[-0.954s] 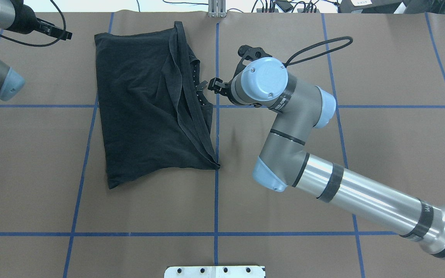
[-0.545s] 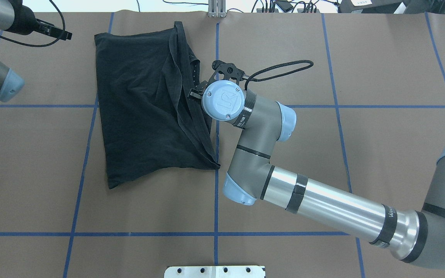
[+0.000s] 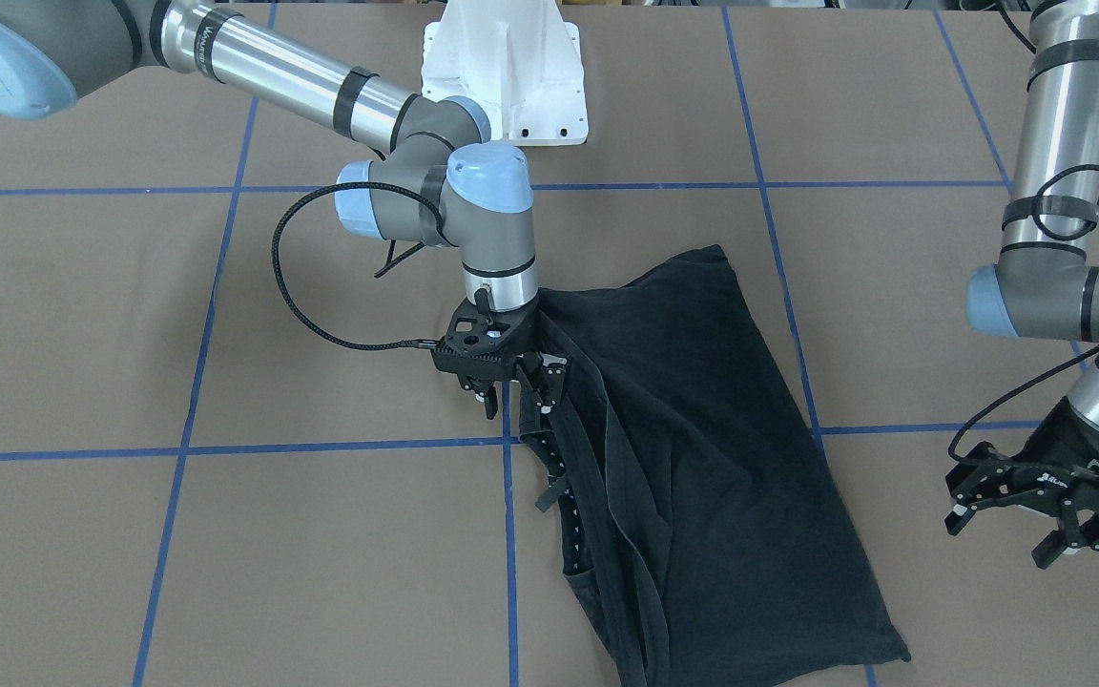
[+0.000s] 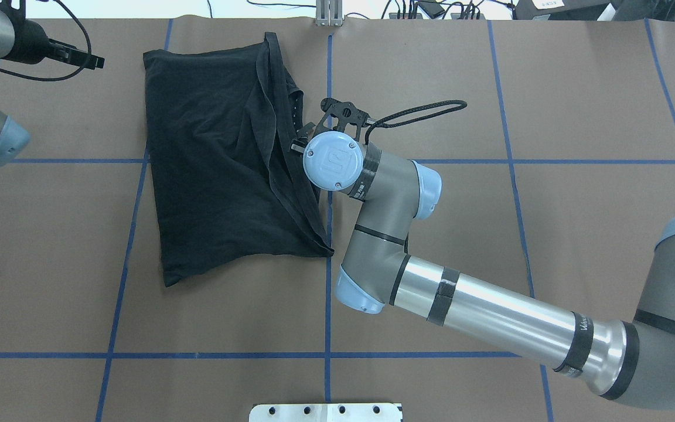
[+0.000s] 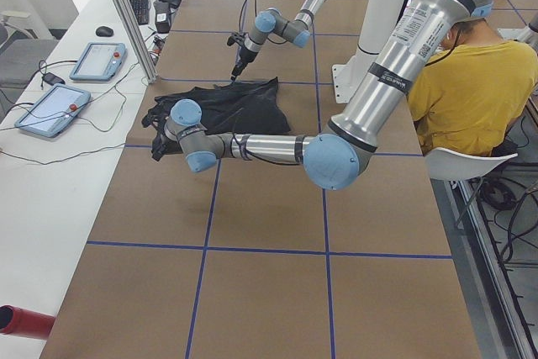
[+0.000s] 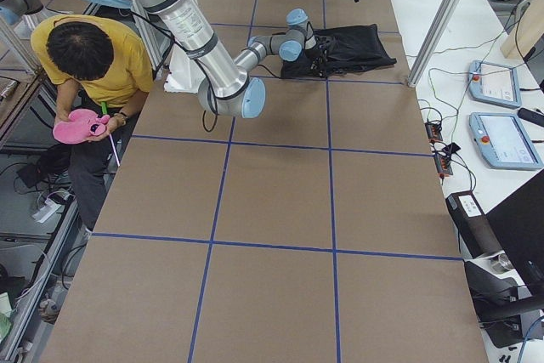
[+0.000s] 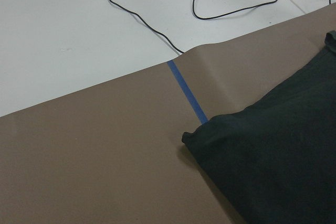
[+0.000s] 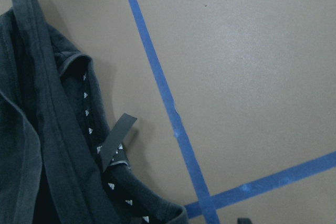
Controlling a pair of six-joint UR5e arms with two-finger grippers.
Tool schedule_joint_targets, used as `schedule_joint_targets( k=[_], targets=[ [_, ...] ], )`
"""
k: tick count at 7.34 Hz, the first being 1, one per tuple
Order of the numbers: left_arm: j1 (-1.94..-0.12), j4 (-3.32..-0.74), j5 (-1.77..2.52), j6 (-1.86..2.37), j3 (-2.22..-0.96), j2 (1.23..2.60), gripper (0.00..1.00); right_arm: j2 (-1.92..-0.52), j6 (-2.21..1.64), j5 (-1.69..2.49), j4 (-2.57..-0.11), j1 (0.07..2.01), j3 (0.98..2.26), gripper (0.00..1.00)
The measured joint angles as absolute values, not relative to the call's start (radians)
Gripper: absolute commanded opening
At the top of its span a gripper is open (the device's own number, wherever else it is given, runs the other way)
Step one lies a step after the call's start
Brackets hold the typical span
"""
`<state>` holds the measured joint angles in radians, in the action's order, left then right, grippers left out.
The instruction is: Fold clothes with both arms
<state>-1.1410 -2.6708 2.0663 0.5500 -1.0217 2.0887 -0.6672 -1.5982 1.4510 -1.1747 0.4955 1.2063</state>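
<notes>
Nearest, a white base plate [image 4: 326, 412] is being shown at the edge of the brown table [image 4: 490, 246], which is being divided into squares by blue tape lines [image 4: 327, 305]. From the near right the right arm [image 4: 490, 316] is being stretched toward the middle, with its wrist being pointed down at a slant. The right gripper [image 3: 514, 401] is being held open with nothing gripped at the right edge of the black T-shirt [image 4: 214, 176]. One finger is being held over bare table just beside the cloth, the other at the collar [image 8: 86, 114]. The T-shirt is being kept folded and flat, left of the centre line and running toward the far edge. A grey label [image 8: 118, 135] is being shown sticking out of the collar. At the far left the left gripper [image 3: 1000, 539] is being held open and empty, near the shirt's far-left corner but apart from it.
</notes>
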Motion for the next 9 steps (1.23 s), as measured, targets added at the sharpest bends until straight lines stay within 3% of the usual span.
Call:
schedule_joint_targets(
  k=[3,6,9],
  targets=[
    [-1.14,-2.672,2.066,0.551,-1.021,2.088,1.0,-0.627,-1.598,1.432,-1.175,0.492,1.151,0.62],
    [-1.14,-2.672,2.066,0.55,-1.019,2.088,1.0,-0.592,-1.597,1.43,-1.175,0.477,1.101,0.49],
    [-1.139,-2.672,2.066,0.549,-1.02,2.087,1.0,-0.591,-1.594,1.43,-1.175,0.471,1.098,0.54]
  ],
)
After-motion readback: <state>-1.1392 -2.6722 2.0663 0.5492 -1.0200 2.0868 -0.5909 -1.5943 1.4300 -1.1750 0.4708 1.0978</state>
